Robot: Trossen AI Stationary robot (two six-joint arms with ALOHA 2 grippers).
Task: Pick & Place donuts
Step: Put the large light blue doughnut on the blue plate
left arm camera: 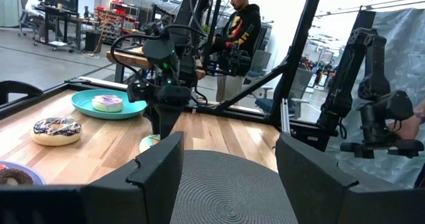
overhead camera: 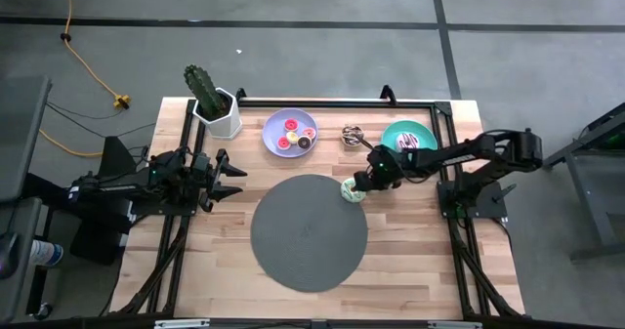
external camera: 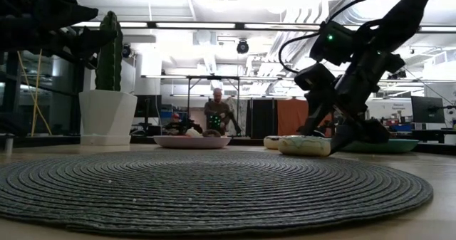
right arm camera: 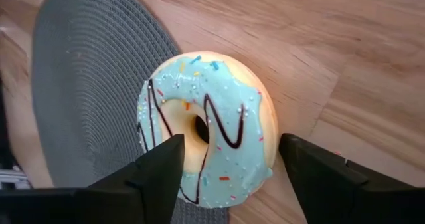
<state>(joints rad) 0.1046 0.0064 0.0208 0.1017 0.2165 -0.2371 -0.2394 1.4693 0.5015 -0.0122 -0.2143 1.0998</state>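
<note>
The right gripper [right arm camera: 226, 164] has its fingers wide around the light-blue iced donut [right arm camera: 206, 144] at the mat [right arm camera: 80, 98] edge; next it should close, then lift. The left gripper [overhead camera: 229, 171] waits open.

Hidden and cut-off parts around the grey mat [overhead camera: 309, 232]

Beside the mat's rim, the right gripper [overhead camera: 359, 185] covers part of the light-blue iced donut [right arm camera: 206, 137] from above; the right wrist view shows that donut's lower edge, and the mat runs off frame there.
</note>
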